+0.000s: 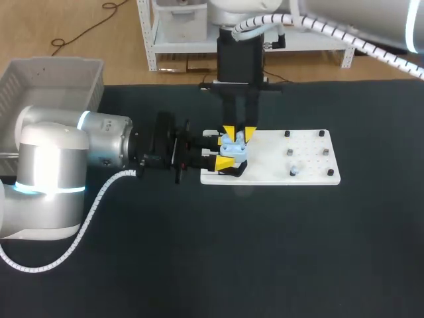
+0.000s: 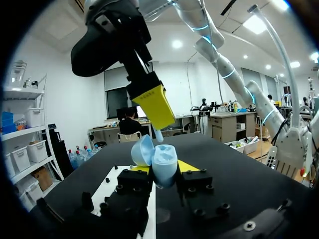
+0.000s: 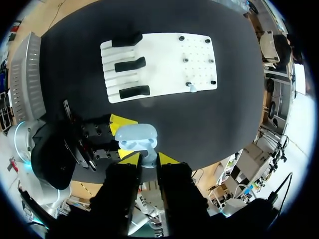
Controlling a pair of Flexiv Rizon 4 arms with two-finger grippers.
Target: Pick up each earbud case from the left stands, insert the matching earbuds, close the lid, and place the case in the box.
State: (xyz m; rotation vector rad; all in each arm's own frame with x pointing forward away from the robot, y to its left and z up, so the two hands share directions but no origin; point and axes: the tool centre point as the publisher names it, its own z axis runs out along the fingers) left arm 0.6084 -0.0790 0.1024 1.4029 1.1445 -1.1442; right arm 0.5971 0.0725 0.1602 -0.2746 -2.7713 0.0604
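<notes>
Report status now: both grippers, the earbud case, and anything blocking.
Left gripper shut on the light blue case, lid open. Right gripper above it, shut on an earbud, just over the case opening. Nothing between them.

Item 1: counter (image 1: 265, 252), covered in flat black, matte, reaching to all edges but the top in the head view.

Item 2: white rectangular board (image 1: 311, 175), lying flat on the counter right of centre.

Item 3: three short black pegs (image 1: 322, 133) near the corners of the board's right half.

Item 4: two small grey studs (image 1: 289, 152) between the pegs.

Item 5: grid of fine holes (image 1: 306, 142) in the same half.
</notes>
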